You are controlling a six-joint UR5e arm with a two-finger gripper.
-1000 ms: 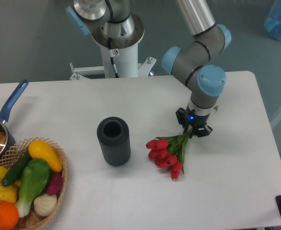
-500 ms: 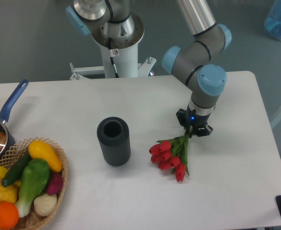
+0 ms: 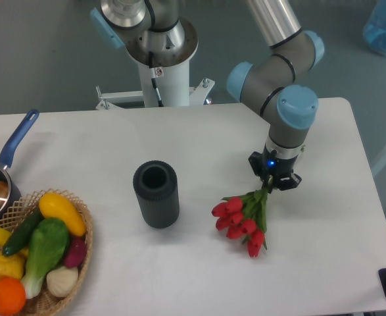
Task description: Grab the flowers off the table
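Observation:
The flowers (image 3: 242,220), a bunch of red tulips with green leaves, hang head-down from my gripper (image 3: 272,182) above the white table (image 3: 179,145). The gripper is shut on the green stems, which run up into it and are hidden between the fingers. The red heads point down and to the left, right of the dark cylinder (image 3: 156,195). I cannot tell whether the lowest heads still touch the tabletop.
A dark cylinder stands upright mid-table. A wicker basket (image 3: 61,289) of fruit and vegetables sits at the front left. A blue-handled pan (image 3: 2,172) is at the left edge. The robot base (image 3: 160,52) stands behind the table.
My gripper has moved slightly right with the flowers in it. The bunch has swung from lying leftwards to hanging more steeply below the gripper.

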